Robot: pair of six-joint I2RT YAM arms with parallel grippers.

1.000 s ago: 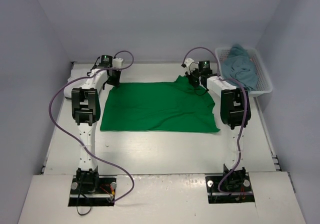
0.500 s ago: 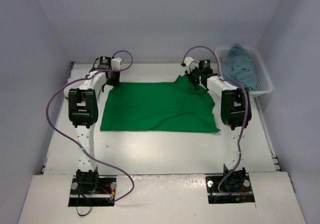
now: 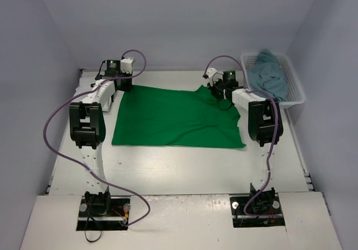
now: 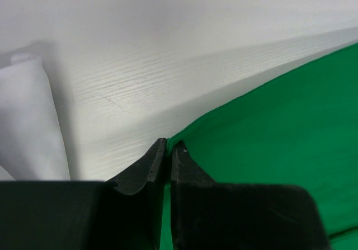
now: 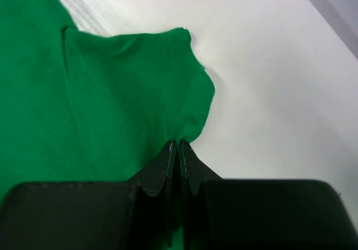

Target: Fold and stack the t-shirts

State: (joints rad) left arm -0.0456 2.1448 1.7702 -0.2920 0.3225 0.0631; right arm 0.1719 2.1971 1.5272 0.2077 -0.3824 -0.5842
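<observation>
Bright green cloth t-shirt [image 3: 176, 118] lies flat; left pincer [image 4: 166, 149] and right pincer [image 5: 178, 149], clamped on its far corners, should lift evenly, keeping it taut.

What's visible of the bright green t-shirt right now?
The bright green t-shirt is plain soft cloth, spread in a rough rectangle on the white table, mostly flat with shallow wrinkles. Its far-left edge is pinched in the left gripper. Its far-right sleeve, which has a stitched hem, bunches up into the right gripper. Both jaws look shut on the cloth.
</observation>
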